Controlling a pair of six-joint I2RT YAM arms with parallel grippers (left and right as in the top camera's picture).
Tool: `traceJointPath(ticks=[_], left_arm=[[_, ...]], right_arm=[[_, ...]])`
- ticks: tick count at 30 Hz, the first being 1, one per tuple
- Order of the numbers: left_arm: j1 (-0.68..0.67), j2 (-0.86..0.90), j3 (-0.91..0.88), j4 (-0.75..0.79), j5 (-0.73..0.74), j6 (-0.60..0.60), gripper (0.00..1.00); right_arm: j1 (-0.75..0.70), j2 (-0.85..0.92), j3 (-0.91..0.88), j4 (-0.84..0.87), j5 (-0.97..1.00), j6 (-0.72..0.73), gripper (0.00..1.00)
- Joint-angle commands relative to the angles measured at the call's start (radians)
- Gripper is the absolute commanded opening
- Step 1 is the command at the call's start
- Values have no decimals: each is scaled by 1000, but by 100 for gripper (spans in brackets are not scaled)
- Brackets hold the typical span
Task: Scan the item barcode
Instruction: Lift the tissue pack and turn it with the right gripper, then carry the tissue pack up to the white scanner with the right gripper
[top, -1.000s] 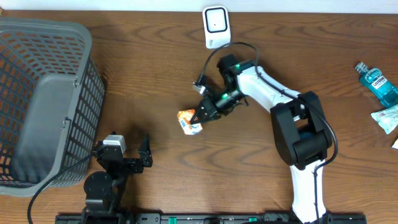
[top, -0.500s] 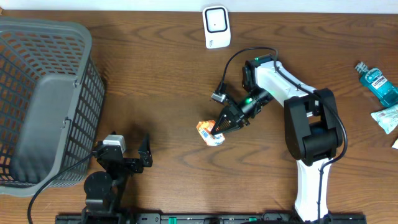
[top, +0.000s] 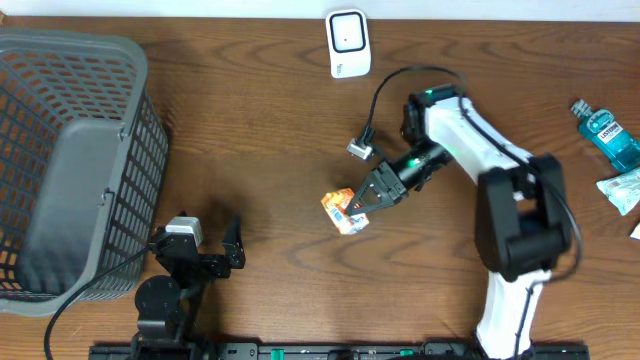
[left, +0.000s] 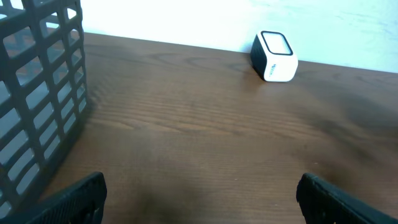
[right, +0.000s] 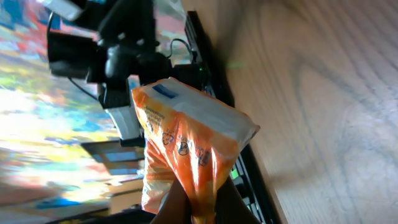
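Nearest the base, the left gripper (top: 198, 248) sits low with its fingers spread wide, holding nothing. Mid-table, the right gripper (top: 366, 199) pinches one end of the small orange-and-white crinkly plastic packet (top: 342, 211), seemingly held clear of the brown wooden table (top: 250, 120). The packet looks light, soft and slippery, likely to sag or twist, so an edge grip that leaves the printed faces bare suits it. Farthest off, the white boxy barcode scanner (top: 347, 42) stands well apart.
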Motion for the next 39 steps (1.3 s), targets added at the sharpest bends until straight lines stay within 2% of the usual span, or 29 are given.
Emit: traceJointPath(ticks=[1, 6, 11, 23, 30, 39], left_arm=[[2, -2, -14, -31, 13, 17, 98], [2, -2, -14, -31, 13, 17, 98], [2, -2, -14, -31, 13, 17, 98], [2, -2, -14, -31, 13, 17, 98], [2, -2, -14, -31, 13, 17, 98], [2, -2, -14, -31, 13, 17, 98]], right_arm=[[-5, -165, -14, -1, 9, -33, 1], [-8, -351, -16, -1, 24, -125, 1], [-18, -461, -16, 0, 24, -133, 1], [-16, -472, -48, 0, 29, -108, 2], [-16, -484, -61, -1, 77, 7, 2], [-17, -679, -61, 13, 80, 25, 2]])
